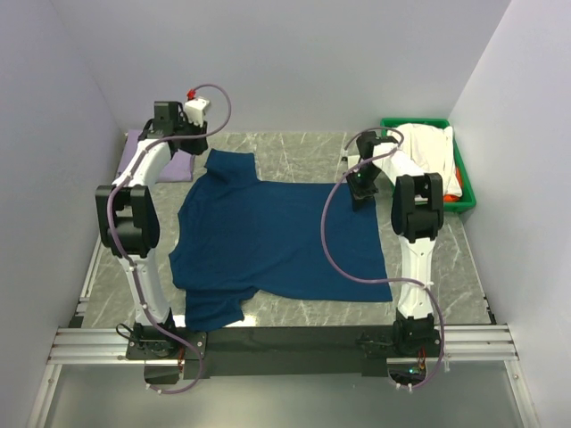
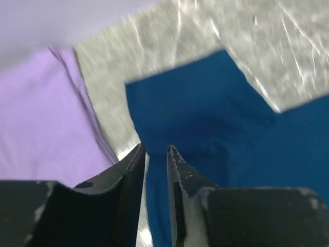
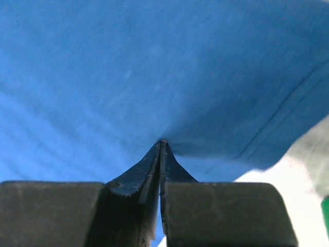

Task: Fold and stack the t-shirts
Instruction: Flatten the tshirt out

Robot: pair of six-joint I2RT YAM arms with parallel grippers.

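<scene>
Grey marbled tabletop (image 1: 446,267) fills a booth with pale walls (image 1: 294,62), and a metal rail (image 1: 89,343) along its near edge carries the bases of both arms. From there the left arm (image 1: 134,223) rises along the left side and reaches to the far left corner, while the right arm (image 1: 415,223) stands upright on the right and bends its forearm inward and down. Between them the navy t-shirt (image 1: 277,236) lies spread flat across the middle of the table, one sleeve toward the near left, the other toward the far left, and its hem toward the right. The right gripper (image 3: 163,143) sits on the shirt's far right corner, its fingers pressed together. The left gripper (image 2: 154,149) hangs over bare table just beside the far sleeve, its fingers slightly parted with nothing between them. Further back on the left a lavender t-shirt (image 2: 41,118) lies against the wall. At the far right a green bin (image 1: 467,183) holds a bunched white t-shirt (image 1: 428,152), with a sliver of orange-red t-shirt (image 1: 452,197) showing beneath it.
</scene>
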